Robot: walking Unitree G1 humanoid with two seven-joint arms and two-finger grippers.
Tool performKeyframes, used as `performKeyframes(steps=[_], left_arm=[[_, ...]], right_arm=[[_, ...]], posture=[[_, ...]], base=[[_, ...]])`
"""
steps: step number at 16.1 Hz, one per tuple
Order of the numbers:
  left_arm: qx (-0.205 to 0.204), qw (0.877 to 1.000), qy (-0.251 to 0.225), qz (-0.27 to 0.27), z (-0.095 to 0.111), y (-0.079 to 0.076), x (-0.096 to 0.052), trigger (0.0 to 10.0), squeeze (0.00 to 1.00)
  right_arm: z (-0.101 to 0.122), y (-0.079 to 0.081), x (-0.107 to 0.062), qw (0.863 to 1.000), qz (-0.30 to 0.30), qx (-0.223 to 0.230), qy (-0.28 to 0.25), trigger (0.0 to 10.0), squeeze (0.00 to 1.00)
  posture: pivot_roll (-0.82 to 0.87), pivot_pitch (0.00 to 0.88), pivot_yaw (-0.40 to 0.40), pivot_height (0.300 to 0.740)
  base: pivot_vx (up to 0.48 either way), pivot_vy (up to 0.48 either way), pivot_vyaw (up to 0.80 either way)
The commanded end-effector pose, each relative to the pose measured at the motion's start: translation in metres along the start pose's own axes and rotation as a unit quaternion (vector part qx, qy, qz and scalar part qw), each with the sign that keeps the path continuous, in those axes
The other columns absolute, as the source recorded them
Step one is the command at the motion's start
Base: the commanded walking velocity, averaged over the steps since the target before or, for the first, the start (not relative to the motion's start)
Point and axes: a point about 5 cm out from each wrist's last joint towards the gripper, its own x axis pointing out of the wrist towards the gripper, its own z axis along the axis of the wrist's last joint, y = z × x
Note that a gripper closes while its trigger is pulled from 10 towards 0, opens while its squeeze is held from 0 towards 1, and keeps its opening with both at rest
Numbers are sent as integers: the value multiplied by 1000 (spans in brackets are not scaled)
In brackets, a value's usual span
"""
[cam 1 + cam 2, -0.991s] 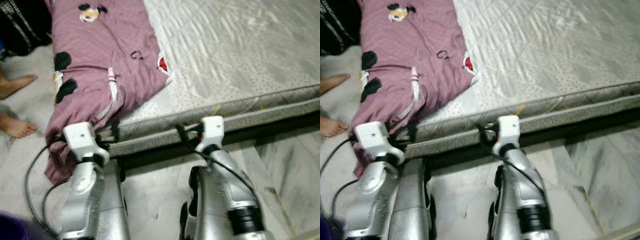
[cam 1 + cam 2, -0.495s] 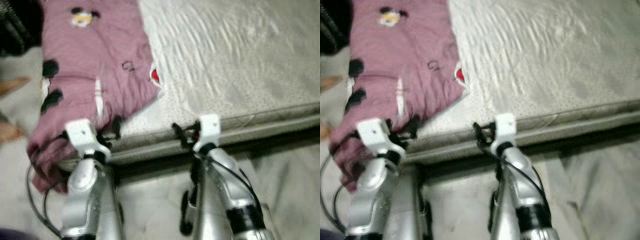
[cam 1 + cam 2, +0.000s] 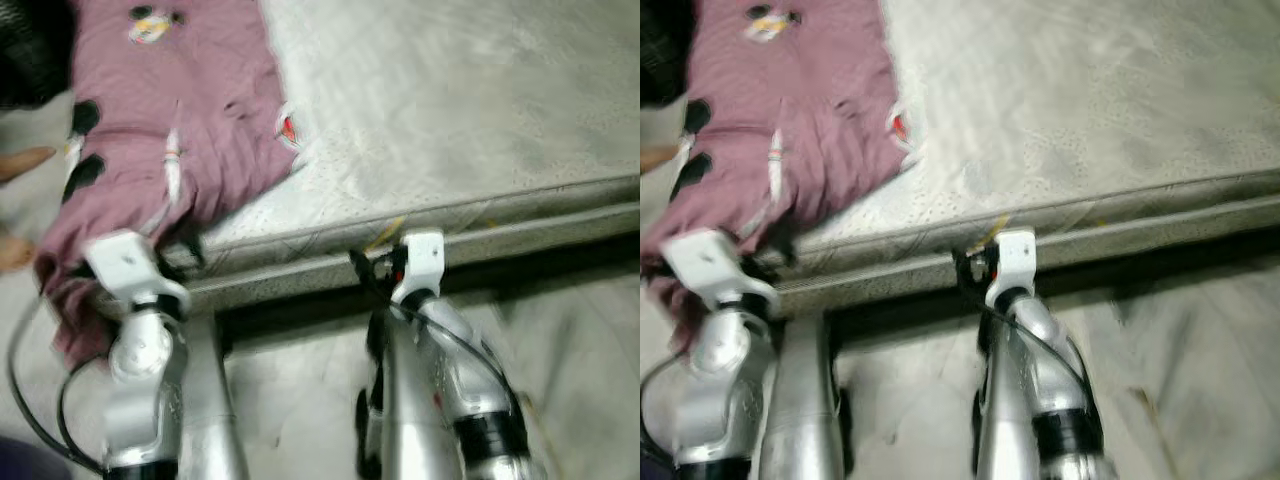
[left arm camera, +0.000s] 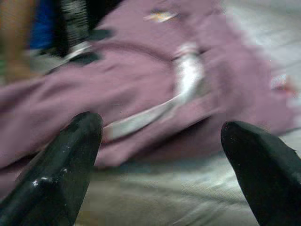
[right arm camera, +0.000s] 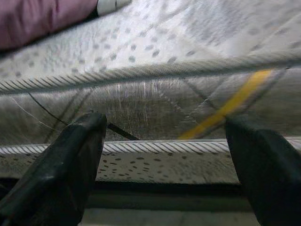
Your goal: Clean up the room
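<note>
left gripper (image 4: 160,155) shifted leftward along bed (image 3: 480,120) edge | fingers spread wide, cloth (image 4: 141,80) just ahead | right gripper (image 5: 164,160) spread wide, mattress side ahead

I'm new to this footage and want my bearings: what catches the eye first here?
A mauve cartoon-print blanket is draped over the left corner of a bare grey mattress, one end hanging toward the floor. The left gripper is open right at the blanket's edge; the right gripper is open, facing the mattress side.
</note>
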Motion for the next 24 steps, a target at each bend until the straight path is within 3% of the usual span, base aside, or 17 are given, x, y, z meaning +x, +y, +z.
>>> performKeyframes(steps=[1,3,5,11,14,16,17,18,21,23,24], left_arm=[[8,999,-12,34,5,14,2,10000,0],[19,995,-31,94,13,39,1,10000,0],[18,995,-27,92,14,47,6,10000,0],[14,998,-22,55,21,49,28,10000,0],[22,996,-22,89,29,65,54,10000,0],[3,995,3,101,27,70,79,10000,0],[-3,995,3,98,28,69,82,10000,0],[0,995,26,98,27,65,98,10000,0],[-1,996,54,76,25,52,115,10000,0],[4,995,102,15,10,25,121,10000,0],[16,990,134,-33,-4,4,118,10000,0]], right_arm=[[-9,-1,-3,1000,-2,11,18,10000,0],[-10,-5,-3,1000,-7,17,24,10000,0],[-9,-8,-2,1000,-8,17,25,10000,0],[-6,-21,-3,999,-29,16,29,10000,0],[-3,-29,-9,999,-37,-1,32,10000,0],[0,-46,-19,997,-57,-22,40,10000,0],[0,-49,-21,997,-59,-25,42,10000,0],[0,-66,-37,995,-71,-51,53,10000,0],[-3,-85,-59,991,-91,-72,70,10000,0],[-5,-92,-72,988,-100,-85,80,10000,0],[-6,-91,-75,988,-101,-85,81,10000,0]], posture=[[42,238,-17,495],[36,237,-25,495],[32,236,-38,495],[8,229,-50,495],[-34,229,-64,495],[-75,227,-74,495],[-83,226,-77,495],[-98,225,-80,495],[-133,222,-88,495],[-144,220,-88,495],[-156,217,-85,495]], base=[[0,0,0],[0,0,0],[0,0,0],[0,0,0],[0,0,0],[0,0,0],[0,0,0],[0,0,0],[0,0,0],[0,0,0],[0,0,0]])
